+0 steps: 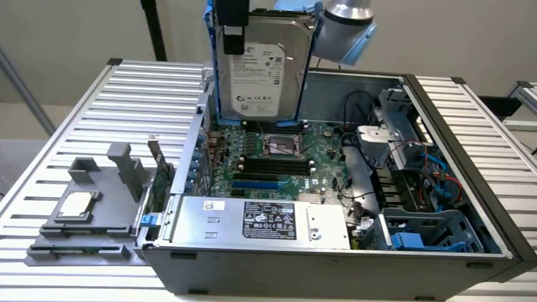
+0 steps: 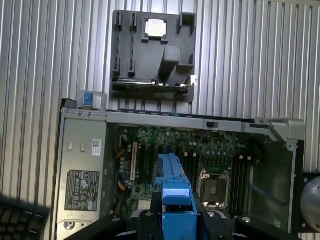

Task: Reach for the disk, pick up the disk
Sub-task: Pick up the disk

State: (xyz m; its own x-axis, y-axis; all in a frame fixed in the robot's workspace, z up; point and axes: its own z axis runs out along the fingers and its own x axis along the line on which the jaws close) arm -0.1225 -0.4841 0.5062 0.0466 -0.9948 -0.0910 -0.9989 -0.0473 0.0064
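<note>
The disk (image 1: 264,69), a silver-grey hard drive with a white printed label and bright blue rails, hangs upright above the back of the open computer case. My gripper (image 1: 238,43) is shut on its upper part, and one black finger (image 1: 232,25) lies across its face. In the wrist view the disk's blue rail (image 2: 175,197) shows edge-on between the dark fingers (image 2: 150,222), high over the motherboard.
Below the disk lies the open case (image 1: 470,189) with its motherboard (image 1: 277,157), cables and a blue drive cage (image 1: 428,233). A long silver box with a black label (image 1: 260,220) lines the case's near side. A grey tray with a small square chip (image 1: 77,204) sits on the slatted table.
</note>
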